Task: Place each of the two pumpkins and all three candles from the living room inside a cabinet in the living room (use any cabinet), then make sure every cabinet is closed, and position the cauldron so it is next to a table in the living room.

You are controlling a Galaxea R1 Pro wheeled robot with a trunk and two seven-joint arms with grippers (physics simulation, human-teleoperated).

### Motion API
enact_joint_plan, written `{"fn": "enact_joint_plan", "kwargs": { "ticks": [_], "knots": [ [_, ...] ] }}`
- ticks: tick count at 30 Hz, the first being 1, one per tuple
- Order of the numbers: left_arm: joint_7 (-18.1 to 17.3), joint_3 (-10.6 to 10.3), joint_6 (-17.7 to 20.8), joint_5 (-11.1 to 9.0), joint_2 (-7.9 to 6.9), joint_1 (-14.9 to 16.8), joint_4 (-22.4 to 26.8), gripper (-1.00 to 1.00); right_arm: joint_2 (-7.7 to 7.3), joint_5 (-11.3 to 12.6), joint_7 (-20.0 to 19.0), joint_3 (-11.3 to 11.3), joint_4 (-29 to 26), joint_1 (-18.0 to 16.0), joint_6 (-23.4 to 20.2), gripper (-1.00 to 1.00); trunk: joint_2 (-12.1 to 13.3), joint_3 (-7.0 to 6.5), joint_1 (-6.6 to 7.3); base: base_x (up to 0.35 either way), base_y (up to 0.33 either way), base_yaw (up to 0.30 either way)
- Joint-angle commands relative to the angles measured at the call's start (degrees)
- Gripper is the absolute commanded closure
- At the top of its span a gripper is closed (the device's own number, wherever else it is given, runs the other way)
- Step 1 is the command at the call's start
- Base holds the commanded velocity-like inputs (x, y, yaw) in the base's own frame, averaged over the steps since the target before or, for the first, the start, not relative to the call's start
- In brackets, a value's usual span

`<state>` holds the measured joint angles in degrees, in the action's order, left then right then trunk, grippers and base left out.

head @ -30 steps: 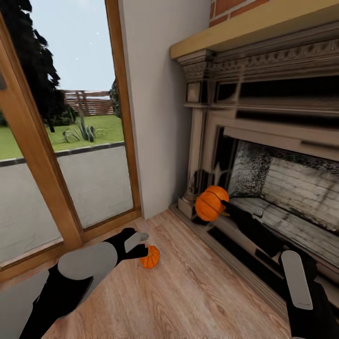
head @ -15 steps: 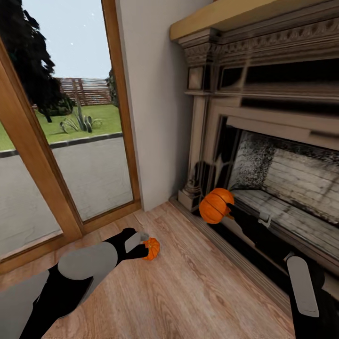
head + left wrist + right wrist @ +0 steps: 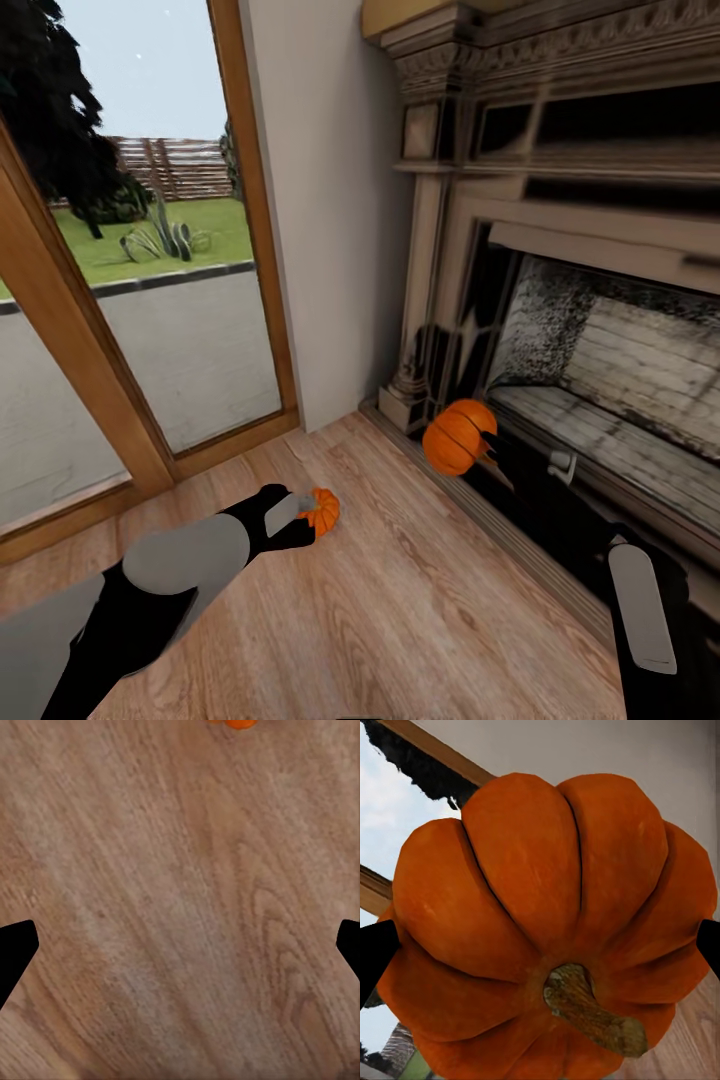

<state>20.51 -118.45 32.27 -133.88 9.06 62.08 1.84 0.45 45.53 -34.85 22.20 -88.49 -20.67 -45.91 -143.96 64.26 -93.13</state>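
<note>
The right hand is clamped on a bright orange ribbed pumpkin, held up off the floor before the stone fireplace. The left hand hovers low over the wooden plank floor, fingers apart, with the second small orange pumpkin just beyond its fingertips. To grasp well, it should probably advance until the pumpkin sits between the fingers, then squeeze across its widest ribs.

Black arms with grey oval panels, black tool fingers.

Wood-plank floor. Ornate fireplace stands at its right edge; a wood-framed glass door at its far-left edge, plain wall between.
</note>
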Motion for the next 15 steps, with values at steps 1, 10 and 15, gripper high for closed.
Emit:
{"fn": "enact_joint_plan", "kwargs": {
  "ticks": [1,10,15],
  "knots": [
    [0.3,-0.4,0.1,-0.6,0.01,0.1,0.1,-1.0,0.03,0.2,-0.2,0.1,0.0,-0.1,-0.4,1.0,0.0,0.28,-0.01,0.0,0.0,0.0],
    [0.3,-0.4,0.1,-0.6,-0.01,0.1,0.1,-1.0,-0.14,0.2,-0.2,0.1,0.0,0.0,-0.2,1.0,-0.2,2.27,-0.24,0.0,0.0,0.0],
    [0.2,-0.4,0.1,-0.7,0.14,0.1,0.3,-1.0,-0.51,0.1,-0.4,0.1,0.0,0.4,-0.6,1.0,-0.2,2.27,-0.24,0.0,0.0,0.0]
  ]
}}
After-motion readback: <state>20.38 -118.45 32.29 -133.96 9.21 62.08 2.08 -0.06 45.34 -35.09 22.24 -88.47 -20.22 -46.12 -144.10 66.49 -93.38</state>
